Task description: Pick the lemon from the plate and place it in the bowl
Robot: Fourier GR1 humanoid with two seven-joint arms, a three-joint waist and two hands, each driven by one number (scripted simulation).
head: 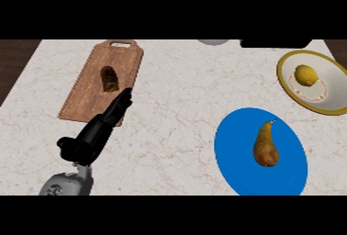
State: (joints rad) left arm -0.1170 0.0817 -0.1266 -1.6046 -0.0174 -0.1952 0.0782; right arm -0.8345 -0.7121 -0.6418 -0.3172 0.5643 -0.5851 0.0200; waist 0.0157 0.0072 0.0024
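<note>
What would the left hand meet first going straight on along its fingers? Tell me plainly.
The board: the left hand points forward and slightly right, fingertips over the board's right edge. It would likely pass just right of the dark item. Its height above the board is unclear.

Pale marbled tabletop carrying a board, two plates and two half-seen things.

The tabletop is light stone with faint brown veins, and dark wood shows past its left edge and its far right corner. A brown wooden cutting board lies flat at the far left, long side running away from the viewer, with its handle hole at the far end. A large blue plate sits at the near right, its lower rim cut off by the view. Just beyond it, at the right edge, lies a white plate with a yellow rim, apart from the blue one. At the far edge a grey rounded thing and a black thing show only in part.
</note>
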